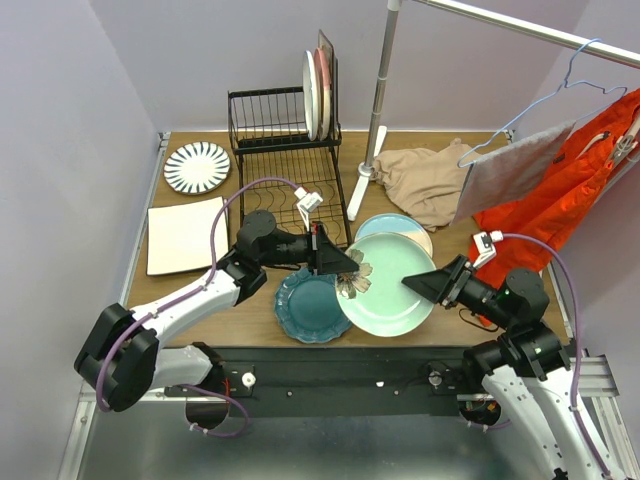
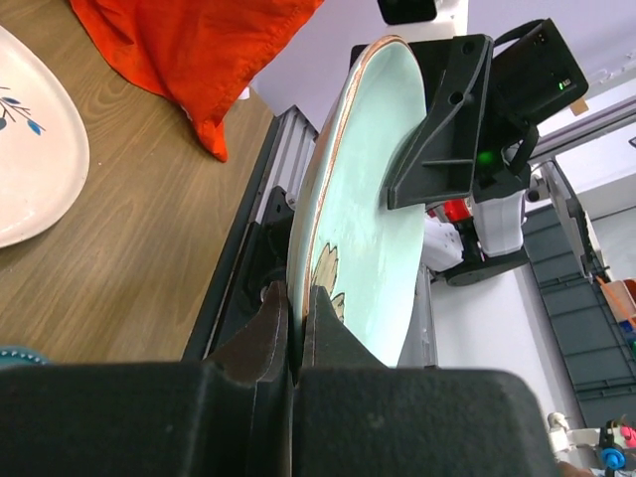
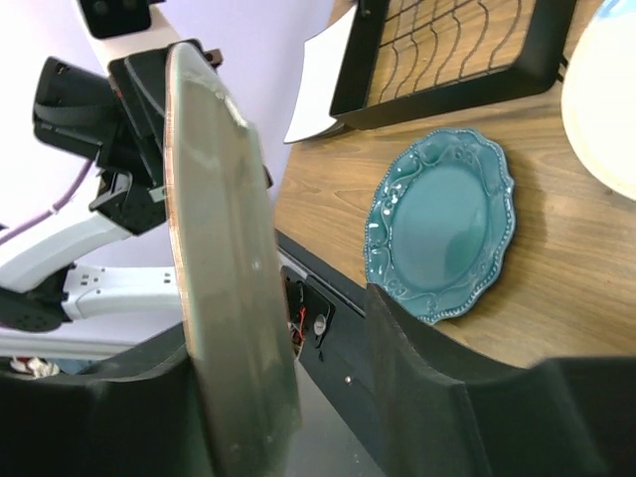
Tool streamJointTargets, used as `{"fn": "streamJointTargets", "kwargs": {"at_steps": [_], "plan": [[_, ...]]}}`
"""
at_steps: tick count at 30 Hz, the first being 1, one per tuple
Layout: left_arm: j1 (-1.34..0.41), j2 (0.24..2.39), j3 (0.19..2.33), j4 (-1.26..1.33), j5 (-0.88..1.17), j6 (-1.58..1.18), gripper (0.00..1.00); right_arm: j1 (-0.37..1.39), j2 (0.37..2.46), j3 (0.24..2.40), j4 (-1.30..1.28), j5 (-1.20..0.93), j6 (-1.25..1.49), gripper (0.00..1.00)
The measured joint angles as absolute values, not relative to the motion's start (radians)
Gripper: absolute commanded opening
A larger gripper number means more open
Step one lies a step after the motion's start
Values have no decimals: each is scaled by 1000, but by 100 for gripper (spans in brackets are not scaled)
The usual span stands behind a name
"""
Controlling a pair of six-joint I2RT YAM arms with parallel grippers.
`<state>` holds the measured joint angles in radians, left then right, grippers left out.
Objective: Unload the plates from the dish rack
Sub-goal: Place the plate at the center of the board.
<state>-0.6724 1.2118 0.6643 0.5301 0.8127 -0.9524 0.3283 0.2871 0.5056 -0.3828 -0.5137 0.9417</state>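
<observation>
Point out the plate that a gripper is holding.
The pale green floral plate, pinched at its rim by the left gripper; the teal plate and striped plate lie flat on the table.

Orange garment (image 1: 560, 190) & grey cloth (image 1: 510, 175) on rail (image 1: 520, 25) — beige cloth (image 1: 425, 180) (crumpled) nr pole (image 1: 385, 90).

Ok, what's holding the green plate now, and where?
The left gripper pinches the pale green plate by its rim, beside the flower motif. The right gripper straddles the opposite rim, jaws open.

Green floral plate (image 1: 395, 290) lifted; teal plate (image 1: 310, 308) flat; rack (image 1: 270, 120) holds upright plates (image 1: 313, 80)
</observation>
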Motion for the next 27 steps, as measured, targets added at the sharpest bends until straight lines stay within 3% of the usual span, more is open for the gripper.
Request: {"fn": "streamJointTargets", "kwargs": {"at_steps": [3,6,7,19,27], "plan": [[-672,1212,664,530,804,-963,0,328,283,506,-400,-493,952,71],[-673,1211,675,490,793,-957,0,328,260,534,-464,-437,967,98],[-672,1211,688,460,785,-944,0,328,255,550,-484,-421,966,100],[-671,1245,795,288,662,-833,0,327,310,895,-755,-115,913,100],[-759,1496,976,249,544,-807,0,327,428,1114,-812,-59,833,100]]}}
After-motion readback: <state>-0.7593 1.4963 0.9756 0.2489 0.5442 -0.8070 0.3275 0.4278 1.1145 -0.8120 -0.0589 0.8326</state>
